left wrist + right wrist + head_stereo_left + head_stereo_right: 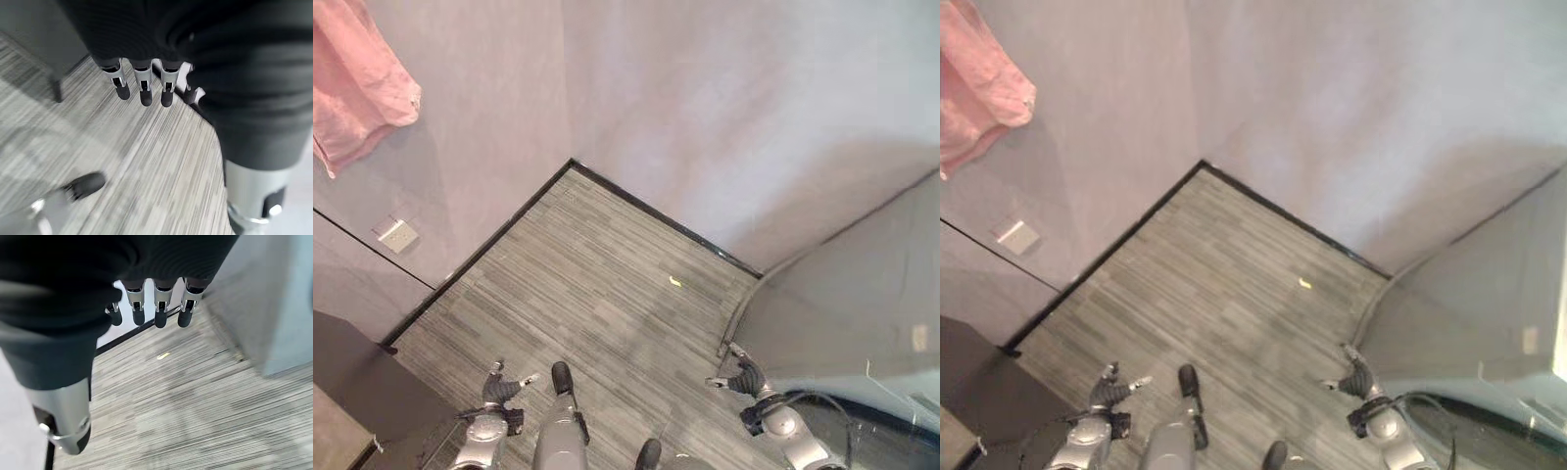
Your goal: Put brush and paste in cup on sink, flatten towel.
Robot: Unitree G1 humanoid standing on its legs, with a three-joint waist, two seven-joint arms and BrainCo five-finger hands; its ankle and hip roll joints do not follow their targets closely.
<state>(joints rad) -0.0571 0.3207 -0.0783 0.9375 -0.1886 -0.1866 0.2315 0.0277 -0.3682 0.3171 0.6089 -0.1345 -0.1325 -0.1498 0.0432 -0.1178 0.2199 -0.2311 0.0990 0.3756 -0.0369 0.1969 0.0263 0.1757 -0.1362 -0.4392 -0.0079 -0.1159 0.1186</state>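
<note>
Only pink towel edge visible, cut off top-left.

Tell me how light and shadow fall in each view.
Left eye view: the pink towel throws a faint shadow on the grey wall, which brightens toward the upper right. Left wrist view: past the open left hand, shade lies beside a dark cabinet. Right wrist view: the striped floor is evenly lit past the open right hand.
</note>
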